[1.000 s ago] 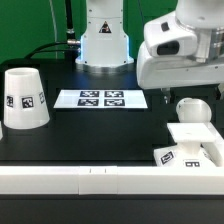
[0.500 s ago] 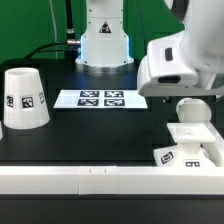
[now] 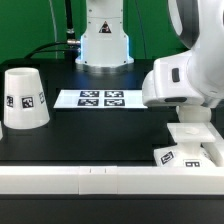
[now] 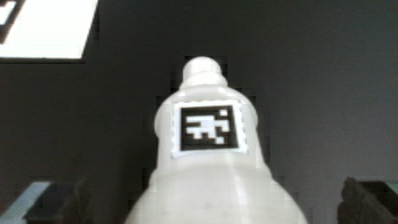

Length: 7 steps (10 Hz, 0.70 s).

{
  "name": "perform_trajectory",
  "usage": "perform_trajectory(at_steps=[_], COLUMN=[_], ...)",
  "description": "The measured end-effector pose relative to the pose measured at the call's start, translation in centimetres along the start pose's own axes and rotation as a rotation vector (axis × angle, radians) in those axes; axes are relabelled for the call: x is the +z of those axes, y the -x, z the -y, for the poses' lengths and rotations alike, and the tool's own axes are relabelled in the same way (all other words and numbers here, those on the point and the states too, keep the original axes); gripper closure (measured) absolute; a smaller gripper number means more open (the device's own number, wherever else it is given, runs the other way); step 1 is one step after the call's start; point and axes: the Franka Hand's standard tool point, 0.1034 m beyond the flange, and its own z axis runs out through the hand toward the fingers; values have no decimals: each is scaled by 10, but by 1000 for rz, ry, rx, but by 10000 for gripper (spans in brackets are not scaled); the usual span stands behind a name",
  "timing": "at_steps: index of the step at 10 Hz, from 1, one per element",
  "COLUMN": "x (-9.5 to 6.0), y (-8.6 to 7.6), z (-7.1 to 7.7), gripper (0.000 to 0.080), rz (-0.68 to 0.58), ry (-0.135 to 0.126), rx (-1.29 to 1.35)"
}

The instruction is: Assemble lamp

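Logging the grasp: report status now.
Fingers open, either side of the white round-headed plastic bulb. Bulb not yet gripped. Nothing between fingers and bulb; white tapered cup-like shade stands apart.

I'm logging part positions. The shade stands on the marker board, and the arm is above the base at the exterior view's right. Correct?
Not quite: the shade stands on the black table, left of the marker board and apart from it, as the exterior view shows. The arm is indeed above the base at that view's right.
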Motion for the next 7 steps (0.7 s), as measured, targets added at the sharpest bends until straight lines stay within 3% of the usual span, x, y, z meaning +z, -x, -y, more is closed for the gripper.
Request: perform_trajectory(at_steps=[7], x=[15], y=[-19], z=[1], gripper=[101], rz=[-24], ry=[-5], rx=[3])
